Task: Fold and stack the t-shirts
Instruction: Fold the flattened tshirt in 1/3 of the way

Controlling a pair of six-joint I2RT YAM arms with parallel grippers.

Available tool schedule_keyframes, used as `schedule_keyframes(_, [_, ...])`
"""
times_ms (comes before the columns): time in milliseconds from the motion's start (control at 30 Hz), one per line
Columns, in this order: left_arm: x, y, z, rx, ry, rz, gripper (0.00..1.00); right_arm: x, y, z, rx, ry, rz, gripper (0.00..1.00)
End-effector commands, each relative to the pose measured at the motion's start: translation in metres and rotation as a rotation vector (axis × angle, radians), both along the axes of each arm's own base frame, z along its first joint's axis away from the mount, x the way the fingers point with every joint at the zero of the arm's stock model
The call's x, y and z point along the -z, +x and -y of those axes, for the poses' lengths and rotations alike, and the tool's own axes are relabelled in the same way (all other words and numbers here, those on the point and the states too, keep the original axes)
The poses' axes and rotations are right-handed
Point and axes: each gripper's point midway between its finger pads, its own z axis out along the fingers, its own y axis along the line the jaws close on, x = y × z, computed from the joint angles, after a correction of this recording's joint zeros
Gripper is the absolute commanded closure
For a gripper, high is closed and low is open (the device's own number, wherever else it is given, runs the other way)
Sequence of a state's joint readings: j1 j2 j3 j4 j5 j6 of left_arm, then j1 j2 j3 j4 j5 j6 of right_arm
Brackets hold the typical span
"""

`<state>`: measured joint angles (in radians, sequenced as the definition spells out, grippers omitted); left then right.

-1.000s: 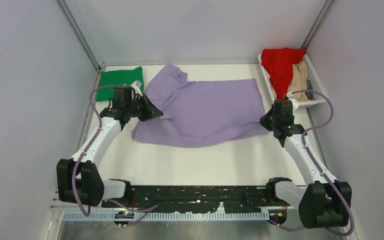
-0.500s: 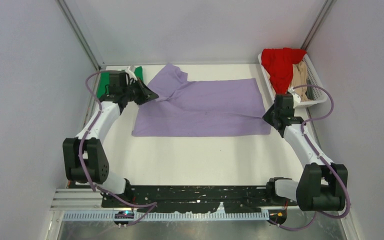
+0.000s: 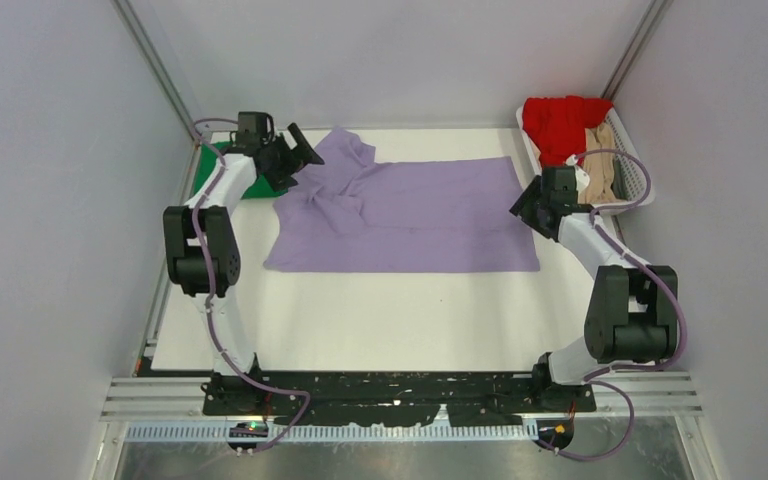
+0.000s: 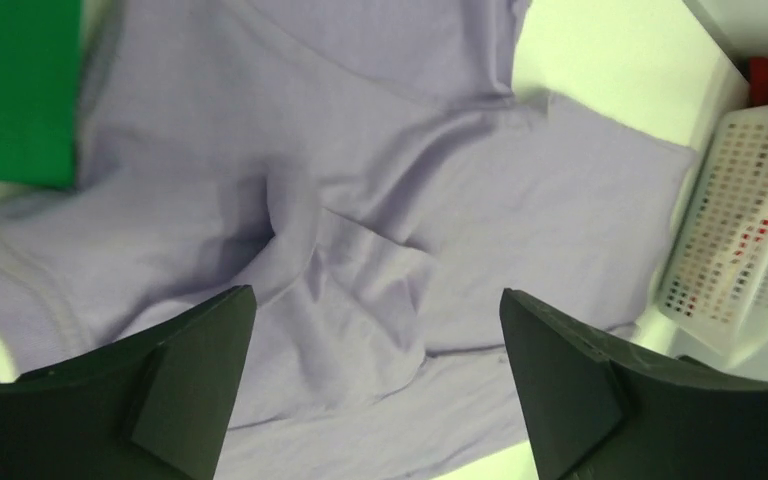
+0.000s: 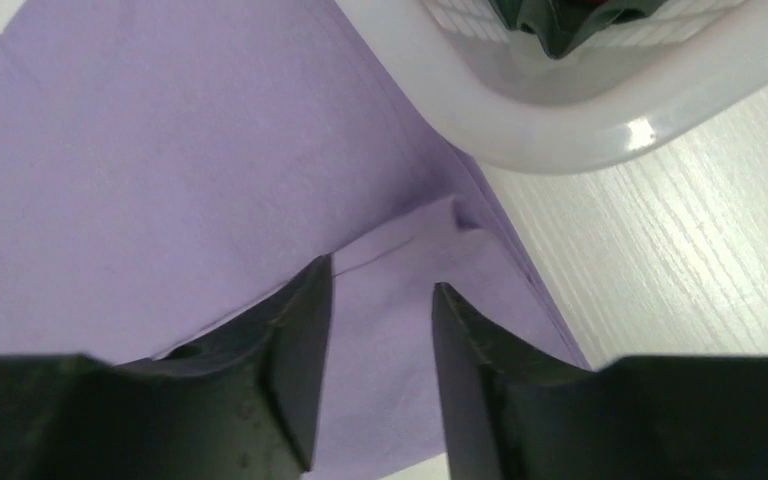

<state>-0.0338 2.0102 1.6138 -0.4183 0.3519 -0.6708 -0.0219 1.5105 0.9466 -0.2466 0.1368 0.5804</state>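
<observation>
The lavender t-shirt (image 3: 420, 215) lies folded lengthwise across the middle of the table, and its left end is bunched into wrinkles. My left gripper (image 3: 297, 160) hangs over that wrinkled end. In the left wrist view it (image 4: 377, 292) stands wide open, with nothing between the fingers and lavender cloth (image 4: 360, 180) below. My right gripper (image 3: 522, 208) is at the shirt's right edge. In the right wrist view it (image 5: 381, 274) is open over a small turned-up fold of the cloth (image 5: 160, 180) and grips nothing. A folded green t-shirt (image 3: 210, 178) lies at the far left, partly under the left arm.
A white slatted basket (image 3: 632, 180) stands at the far right with a red shirt (image 3: 555, 120) and a tan one (image 3: 600, 160) in it. Its rim (image 5: 560, 130) is close beyond the right fingers. Walls enclose the table on the left, back and right.
Both grippers have opened and let go of the lavender shirt. Both arms moved toward the back. The shirt now lies flat, with its left end crumpled.
</observation>
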Motion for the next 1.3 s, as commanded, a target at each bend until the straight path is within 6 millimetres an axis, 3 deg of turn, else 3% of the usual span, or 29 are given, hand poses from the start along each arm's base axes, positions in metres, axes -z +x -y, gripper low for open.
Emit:
schedule_keyframes(0, [-0.057, 0.010, -0.016, -0.049, 0.071, 0.087, 0.00, -0.032, 0.011, -0.001, -0.009, -0.022, 0.063, 0.27])
schedule_keyframes(133, [-0.065, -0.023, -0.001, 0.007, 0.093, 0.108, 0.00, -0.033, -0.005, -0.033, -0.126, -0.032, 0.046, 0.00])
schedule_keyframes(200, [-0.053, -0.045, 0.014, 0.054, 0.085, 0.101, 0.00, -0.027, -0.014, -0.054, -0.195, -0.042, 0.032, 0.04])
schedule_keyframes(300, [-0.018, -0.073, 0.040, 0.123, 0.033, 0.051, 0.00, -0.010, -0.017, -0.091, -0.307, -0.010, 0.004, 0.05])
schedule_keyframes(400, [0.023, -0.087, 0.048, 0.141, 0.031, -0.063, 0.00, 0.015, -0.015, -0.130, -0.418, 0.009, -0.055, 0.05])
schedule_keyframes(433, [0.034, -0.091, 0.050, 0.144, 0.031, -0.102, 0.00, 0.014, -0.011, -0.141, -0.443, 0.007, -0.048, 0.04])
schedule_keyframes(467, [0.043, -0.096, 0.052, 0.156, 0.023, -0.139, 0.00, 0.027, -0.010, -0.145, -0.455, 0.002, -0.082, 0.05])
schedule_keyframes(500, [0.050, -0.099, 0.052, 0.165, 0.023, -0.157, 0.00, 0.028, -0.008, -0.151, -0.467, 0.001, -0.089, 0.05])
schedule_keyframes(667, [0.075, -0.125, 0.048, 0.167, 0.050, -0.213, 0.00, 0.065, -0.026, -0.144, -0.449, -0.014, -0.213, 0.05])
schedule_keyframes(767, [0.090, -0.152, 0.048, 0.173, 0.054, -0.259, 0.00, 0.078, -0.056, -0.133, -0.448, -0.029, -0.284, 0.05])
schedule_keyframes(867, [0.104, -0.195, 0.049, 0.191, 0.044, -0.330, 0.00, 0.091, -0.095, -0.128, -0.481, -0.008, -0.368, 0.05])
schedule_keyframes(1200, [0.122, -0.323, 0.038, 0.185, 0.101, -0.431, 0.00, 0.091, -0.208, -0.121, -0.535, 0.095, -0.535, 0.05])
schedule_keyframes(1267, [0.122, -0.342, 0.040, 0.186, 0.097, -0.441, 0.00, 0.084, -0.218, -0.119, -0.543, 0.077, -0.534, 0.05])
